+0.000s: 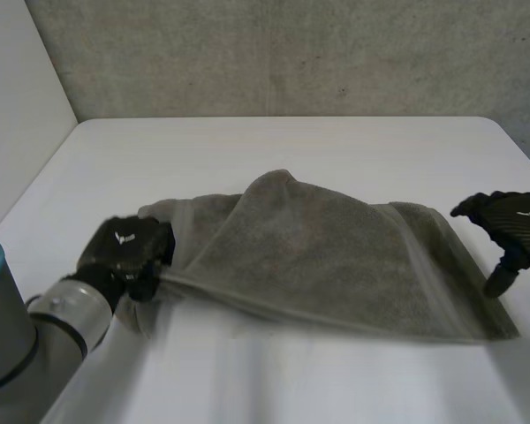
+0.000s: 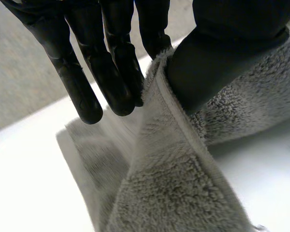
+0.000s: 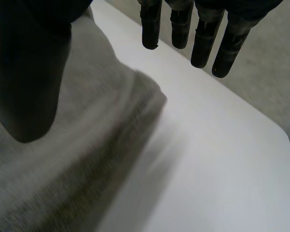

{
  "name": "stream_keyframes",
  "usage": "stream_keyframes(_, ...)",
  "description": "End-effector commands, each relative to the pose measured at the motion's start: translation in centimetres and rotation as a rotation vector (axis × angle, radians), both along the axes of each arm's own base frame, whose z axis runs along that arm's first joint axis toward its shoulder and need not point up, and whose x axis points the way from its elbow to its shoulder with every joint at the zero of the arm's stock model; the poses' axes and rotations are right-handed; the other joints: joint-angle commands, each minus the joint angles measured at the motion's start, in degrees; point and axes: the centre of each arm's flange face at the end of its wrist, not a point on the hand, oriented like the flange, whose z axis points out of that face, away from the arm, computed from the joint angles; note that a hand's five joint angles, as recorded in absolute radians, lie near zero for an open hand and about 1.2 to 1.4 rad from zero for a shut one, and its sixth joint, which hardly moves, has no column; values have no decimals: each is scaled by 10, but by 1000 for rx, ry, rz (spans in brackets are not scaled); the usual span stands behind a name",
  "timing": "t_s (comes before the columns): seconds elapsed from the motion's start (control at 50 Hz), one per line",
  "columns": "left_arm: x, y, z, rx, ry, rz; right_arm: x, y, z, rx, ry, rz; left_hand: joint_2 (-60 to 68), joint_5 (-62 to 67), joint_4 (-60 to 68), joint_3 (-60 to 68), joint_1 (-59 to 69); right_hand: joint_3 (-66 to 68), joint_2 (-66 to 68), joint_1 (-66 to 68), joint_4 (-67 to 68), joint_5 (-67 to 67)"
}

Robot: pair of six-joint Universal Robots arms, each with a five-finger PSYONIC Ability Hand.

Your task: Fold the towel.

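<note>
A grey towel (image 1: 318, 256) lies across the middle of the white table (image 1: 291, 150), folded over itself, with a raised hump at its far side. My left hand (image 1: 124, 247) is at the towel's left end. In the left wrist view its thumb (image 2: 222, 63) and fingers (image 2: 111, 77) pinch the towel's hemmed edge (image 2: 183, 183) between them. My right hand (image 1: 511, 221) hovers just beyond the towel's right end. Its fingers (image 3: 203, 43) are straight and spread away from the thumb (image 3: 24, 87), with the towel's corner (image 3: 77, 159) lying loose beneath it.
A rough grey wall (image 1: 291, 53) rises behind the table's far edge, and a pale wall (image 1: 18, 106) stands at the left. Bare table top (image 1: 291, 380) stretches in front of the towel, and more lies behind it.
</note>
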Motion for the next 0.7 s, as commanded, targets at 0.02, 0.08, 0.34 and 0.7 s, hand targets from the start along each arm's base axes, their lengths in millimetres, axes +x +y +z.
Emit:
stream_keyframes(0.02, -7, -23, 28, -88, 41, 11, 42, 38, 6, 0, -59, 171, 102, 110, 102, 103, 114, -45, -50, -34, -56, -38)
stream_keyframes(0.08, -10, -31, 36, -100, 58, 14, 53, 45, 3, 50, -125, 189, 102, 110, 102, 103, 114, -45, -50, -34, -56, -38)
stream_keyframes(0.34, -20, -54, 42, -45, 139, 40, 82, 41, -48, 214, -230, 158, 102, 110, 102, 103, 114, -45, -50, -34, -56, -38)
stream_keyframes(0.7, -11, -62, 31, -6, 143, 79, 49, 2, -56, 98, -169, -29, 102, 110, 102, 103, 114, 301, 296, 311, 290, 308)
